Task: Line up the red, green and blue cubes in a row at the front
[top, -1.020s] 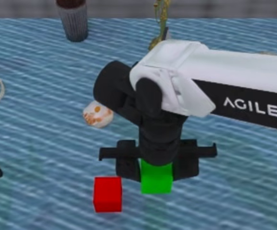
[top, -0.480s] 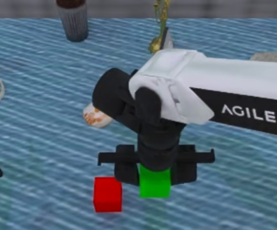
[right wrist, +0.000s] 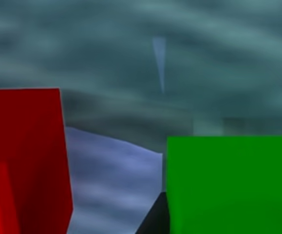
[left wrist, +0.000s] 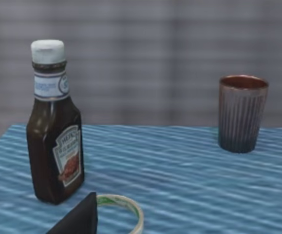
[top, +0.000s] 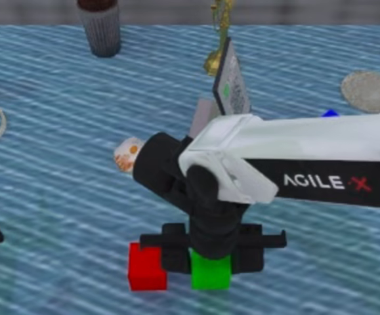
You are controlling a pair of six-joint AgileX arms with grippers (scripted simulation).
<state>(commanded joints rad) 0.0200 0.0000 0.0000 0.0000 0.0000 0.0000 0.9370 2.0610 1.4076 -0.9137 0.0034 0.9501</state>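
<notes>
Risk: my right fingers (top: 211, 262) are closed on the green cube (top: 211, 273), low at the table's (top: 58, 170) front just beside the red cube (top: 147, 267), so drifting left could nudge red out of line.

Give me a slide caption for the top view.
Right gripper holds the green cube beside the red cube near the table's front edge.

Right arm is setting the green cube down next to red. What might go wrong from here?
The right gripper holds the green cube close beside the red cube; its near finger seems to sit right by red, so opening may nudge it out of line. The blue cube lies far back, mostly hidden behind the arm.
</notes>
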